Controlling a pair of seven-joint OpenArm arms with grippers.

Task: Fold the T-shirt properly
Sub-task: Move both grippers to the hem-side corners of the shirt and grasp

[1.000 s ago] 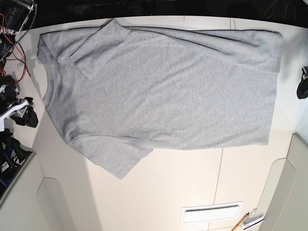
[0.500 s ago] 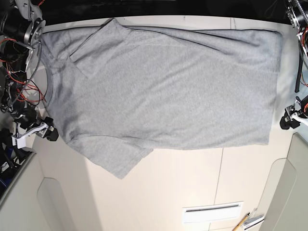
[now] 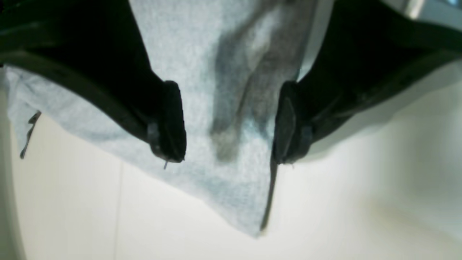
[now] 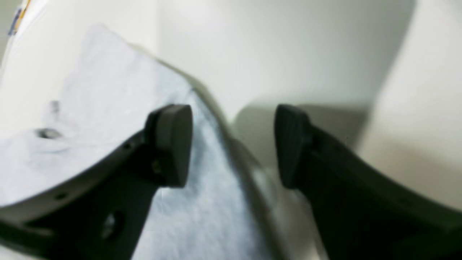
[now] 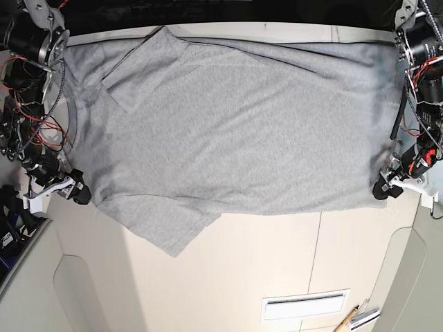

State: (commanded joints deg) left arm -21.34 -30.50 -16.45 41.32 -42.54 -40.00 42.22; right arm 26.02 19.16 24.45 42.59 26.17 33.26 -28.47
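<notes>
The light grey T-shirt [image 5: 235, 131] lies spread flat on the pale table [image 5: 277, 270], plain side up, with the neck at the left and the hem at the right. Its far sleeve is folded onto the body. My left gripper [image 5: 387, 188] is open at the near hem corner. In the left wrist view [image 3: 227, 157] that corner of the T-shirt [image 3: 202, 65] lies between the two fingers. My right gripper [image 5: 70, 188] is open at the shoulder edge by the near sleeve. In the right wrist view [image 4: 231, 144] the edge of the T-shirt [image 4: 97, 108] runs between its fingers.
A white slotted plate [image 5: 304, 304] and a pencil-like tool [image 5: 351, 318] lie near the front right. Red and black cables [image 5: 28, 117] hang along the left arm. Raised table panels [image 5: 415, 277] flank the front corners.
Both arms have come down from the sides to the shirt. The left gripper moved inward onto the near hem corner. The right gripper moved slightly toward the shoulder edge. The shirt has not moved.
</notes>
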